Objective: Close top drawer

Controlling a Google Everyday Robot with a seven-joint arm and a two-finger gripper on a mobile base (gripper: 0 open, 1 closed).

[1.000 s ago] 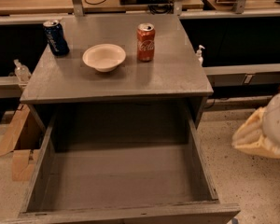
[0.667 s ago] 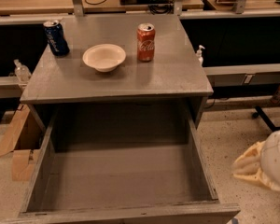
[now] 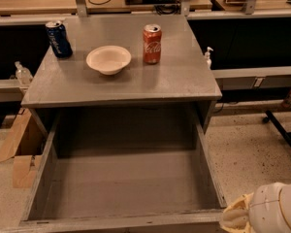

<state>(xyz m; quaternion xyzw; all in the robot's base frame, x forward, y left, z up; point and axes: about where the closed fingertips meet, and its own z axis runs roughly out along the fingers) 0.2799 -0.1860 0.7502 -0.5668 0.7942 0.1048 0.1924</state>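
The top drawer (image 3: 126,222) is a wide, deep grey box pulled far out of the grey cabinet toward me. Its inside is bare, and its front edge runs along the bottom of the view. The front panel and knob are out of sight. My gripper (image 3: 240,216) is at the bottom right corner, a pale cream shape beside the drawer's front right corner, with the white arm body (image 3: 281,210) behind it.
On the cabinet top (image 3: 184,76) stand a blue can (image 3: 58,39), a white bowl (image 3: 108,59) and a red cola can (image 3: 152,43). Cardboard (image 3: 22,149) lies on the floor at the left. A chair base (image 3: 281,130) is at the right. Desks stand behind.
My gripper and arm have dropped from mid right to the bottom right corner, closer to the drawer's front right corner. The drawer has not moved.
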